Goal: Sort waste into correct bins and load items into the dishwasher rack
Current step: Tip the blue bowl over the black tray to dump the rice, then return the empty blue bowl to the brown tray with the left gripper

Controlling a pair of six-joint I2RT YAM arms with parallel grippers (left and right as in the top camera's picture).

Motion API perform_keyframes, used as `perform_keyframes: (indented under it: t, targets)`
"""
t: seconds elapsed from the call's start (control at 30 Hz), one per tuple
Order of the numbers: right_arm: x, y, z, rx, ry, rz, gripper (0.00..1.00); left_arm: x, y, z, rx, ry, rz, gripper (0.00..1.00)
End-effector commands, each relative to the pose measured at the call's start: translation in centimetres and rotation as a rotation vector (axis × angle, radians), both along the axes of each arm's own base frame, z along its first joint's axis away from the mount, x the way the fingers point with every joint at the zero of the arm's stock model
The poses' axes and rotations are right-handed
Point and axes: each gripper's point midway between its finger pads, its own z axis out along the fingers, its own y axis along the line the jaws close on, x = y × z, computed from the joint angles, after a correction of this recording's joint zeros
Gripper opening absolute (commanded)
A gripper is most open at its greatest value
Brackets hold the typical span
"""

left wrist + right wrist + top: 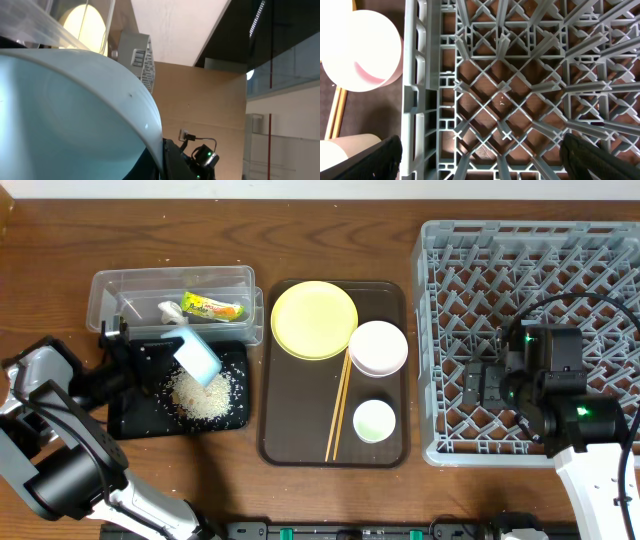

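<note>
My left gripper (pixel 170 358) is shut on the rim of the light blue bowl (pixel 198 358), tipped on its side above the black tray (pixel 125 420), where the rice grains (pixel 205 395) lie. The bowl fills the lower left of the left wrist view (pixel 70 115). The clear tub (pixel 110 285) holds the yellow-green wrapper (pixel 213 306) and a white scrap (pixel 170 311). The yellow plate (pixel 313 319), pinkish-white bowl (pixel 377 347), white cup (pixel 374 420) and chopsticks (pixel 340 405) lie on the brown tray (pixel 285 445). My right gripper (pixel 480 155) is open and empty over the left part of the grey rack (pixel 600 250).
The rack lattice (pixel 520 90) fills the right wrist view, with the pinkish bowl (pixel 360 50) and the cup (pixel 345 155) at its left beyond the rack wall. Wooden table (pixel 330 230) shows behind everything.
</note>
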Motion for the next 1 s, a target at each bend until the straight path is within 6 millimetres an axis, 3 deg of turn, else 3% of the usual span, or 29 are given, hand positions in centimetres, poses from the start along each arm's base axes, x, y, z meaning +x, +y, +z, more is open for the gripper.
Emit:
perform_keyframes:
  t: [0.0, 0.23, 0.4, 0.57, 0.73, 0.97]
  targets:
    - [0.2, 0.5, 0.7, 0.005, -0.016, 0.016, 0.99, -0.5, -0.8, 1.1, 0.054, -0.082, -0.025, 0.06]
    - [0.2, 0.5, 0.7, 0.005, -0.016, 0.016, 0.99, -2.1, -5.2, 4.3, 0.165, -0.227, -0.165, 0.06]
    - [0.2, 0.5, 0.7, 0.005, -0.016, 0.016, 0.99, -3.3, -9.2, 5.1, 0.228, -0.322, -0.312, 0.06]
    - [0.2, 0.5, 0.7, 0.005, -0.016, 0.016, 0.99, -4.7, -12.9, 4.0, 0.29, -0.364, -0.504, 0.06]
    - [0.2, 0.5, 0.7, 0.005, -0.016, 0.016, 0.99, -4.6, -14.8, 2.0, 0.371, -0.318, -0.625, 0.06]
    - [0.2, 0.5, 0.7, 0.005, -0.016, 0.016, 0.99, -3.5, -15.8, -3.5, 0.65, -0.1, -0.722, 0.06]
